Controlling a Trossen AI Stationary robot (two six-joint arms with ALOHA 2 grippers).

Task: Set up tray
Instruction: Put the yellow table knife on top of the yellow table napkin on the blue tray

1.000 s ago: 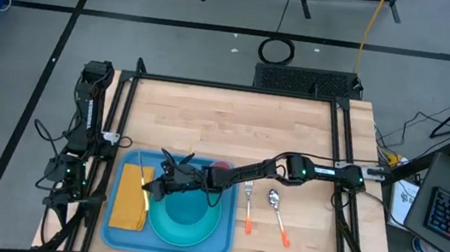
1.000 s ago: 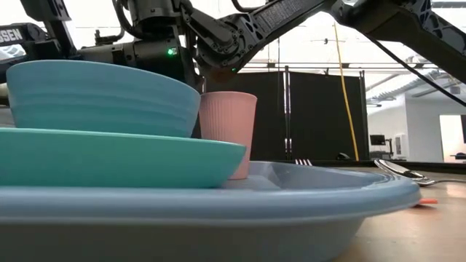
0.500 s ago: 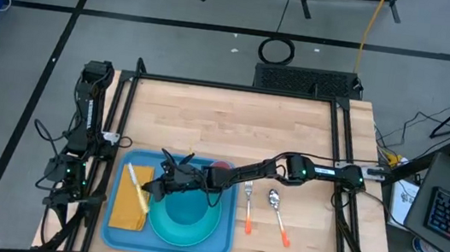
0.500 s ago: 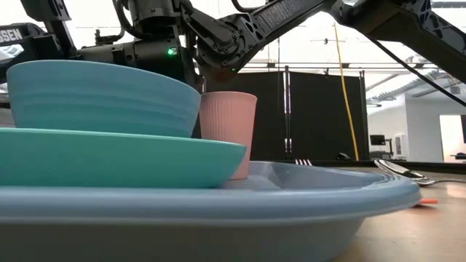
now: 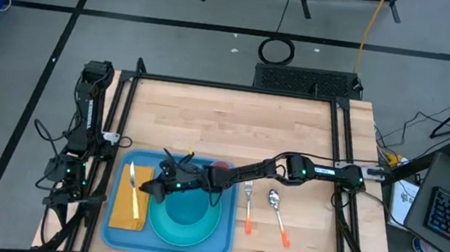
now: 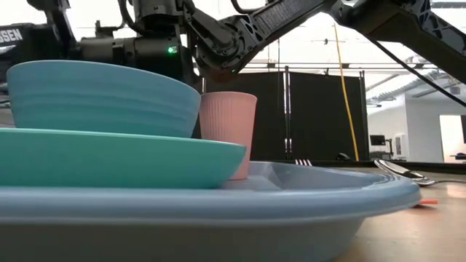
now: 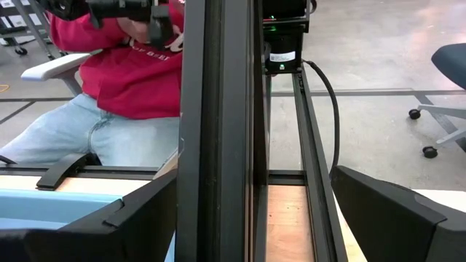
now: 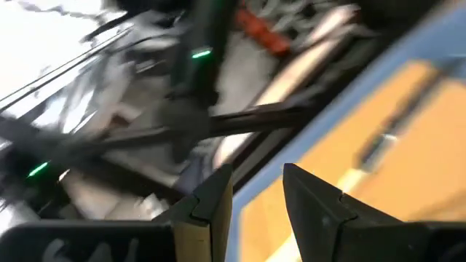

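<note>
Right claw (image 5: 148, 188) open, apparently empty, over tray (image 5: 218, 250); knife (image 5: 134, 191) on napkin (image 5: 129, 209).

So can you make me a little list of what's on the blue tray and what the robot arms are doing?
tray: light blue, near table edge
on tray: yellow napkin with knife on it, teal plate, blue bowl, pink cup
beside tray: fork, spoon
right gripper: over napkin edge, fingers apart, empty
left gripper: parked at table's side, open
</note>
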